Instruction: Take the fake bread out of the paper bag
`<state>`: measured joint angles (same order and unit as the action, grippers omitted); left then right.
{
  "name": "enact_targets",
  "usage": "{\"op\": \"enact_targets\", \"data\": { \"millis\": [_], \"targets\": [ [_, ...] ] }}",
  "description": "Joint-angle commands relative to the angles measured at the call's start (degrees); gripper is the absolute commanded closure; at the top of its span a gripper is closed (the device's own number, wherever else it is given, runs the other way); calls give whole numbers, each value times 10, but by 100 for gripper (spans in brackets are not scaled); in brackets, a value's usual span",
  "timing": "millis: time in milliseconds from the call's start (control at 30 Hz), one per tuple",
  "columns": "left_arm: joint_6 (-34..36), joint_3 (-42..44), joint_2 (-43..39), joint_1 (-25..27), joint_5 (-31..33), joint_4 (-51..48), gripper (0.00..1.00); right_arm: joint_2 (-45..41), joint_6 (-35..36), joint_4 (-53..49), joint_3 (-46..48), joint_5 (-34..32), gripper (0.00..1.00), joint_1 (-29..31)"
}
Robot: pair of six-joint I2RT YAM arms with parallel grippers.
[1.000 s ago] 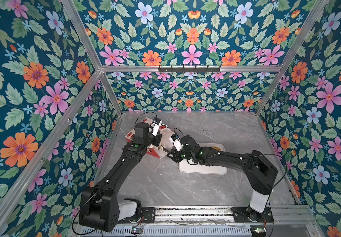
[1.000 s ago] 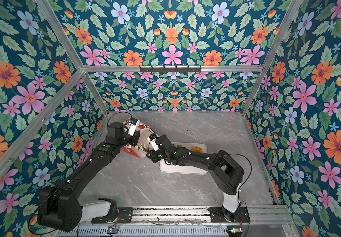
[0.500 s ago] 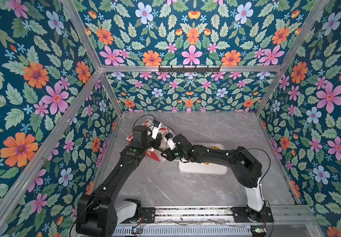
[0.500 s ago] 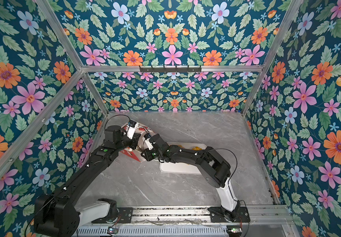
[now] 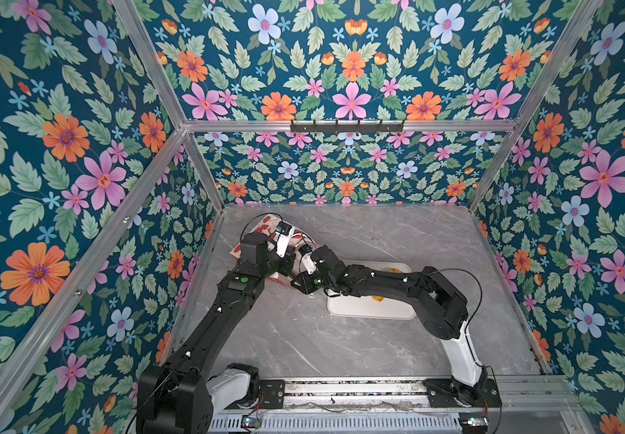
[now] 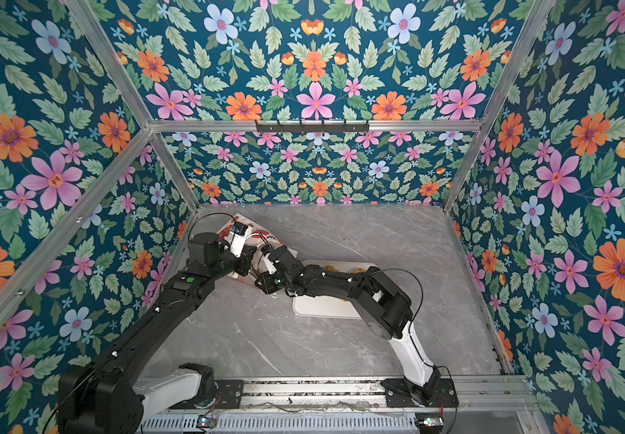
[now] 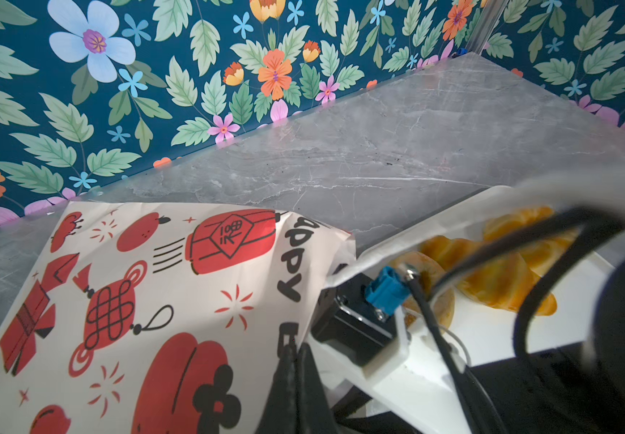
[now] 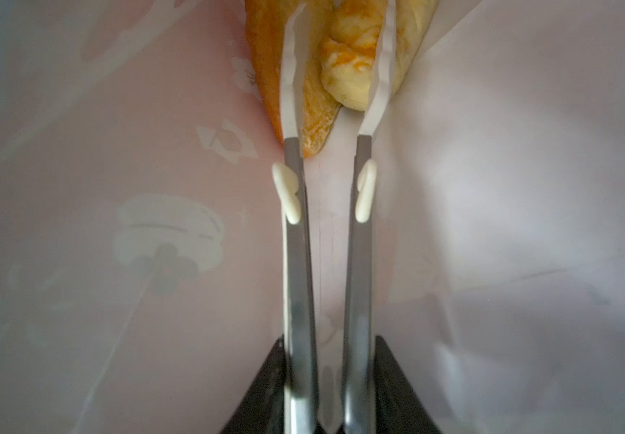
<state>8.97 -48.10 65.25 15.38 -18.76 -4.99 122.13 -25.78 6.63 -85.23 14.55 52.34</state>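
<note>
The fake bread point(image 8: 345, 71) was only partly out. Some golden pastries point(image 7: 499, 285) lay on the white tray point(image 5: 363, 310), while at least two pieces sat deep inside the paper bag point(image 7: 153, 282), at its narrow far end. The right hand point(image 8: 341, 30) was far inside the bag, and its long thin fingers point(image 8: 290, 94) stood on both sides of a pale yellow roll point(image 8: 345, 86). The gap between them was small, but I could not tell if they really pressed the roll or only framed it. An orange-brown piece point(image 8: 266, 49) lay just beside the roll, right against one finger as it seemed. The left hand point(image 7: 294, 360) was closed and appeared to pinch the rim of the bag near its mouth. In my judgement several things could go wrong from here. The roll looked glossy and rounded, so the thin fingers could slide off it during the pull. The neighbour piece could come along a little and then jam in the narrow bag, or drop on the worktop point(image 5: 303, 338) beside the tray. The paper wall was close to the other finger and could be caught together with the roll. If the pinch on the rim slipped, the whole bag would follow the right hand.
</note>
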Motion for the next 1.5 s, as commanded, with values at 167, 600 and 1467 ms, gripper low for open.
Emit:
{"op": "enact_targets", "data": {
  "millis": [167,600,1467],
  "targets": [
    [-8,1,-5,0,-20,19,100,-8,-23,57,15,-14,99,-1],
    [-5,-3,10,0,-12,22,100,-88,-7,51,92,-36,100,-1],
    [4,4,19,1,-10,23,100,-210,-23,4,207,15,86,-10]
  ]
}}
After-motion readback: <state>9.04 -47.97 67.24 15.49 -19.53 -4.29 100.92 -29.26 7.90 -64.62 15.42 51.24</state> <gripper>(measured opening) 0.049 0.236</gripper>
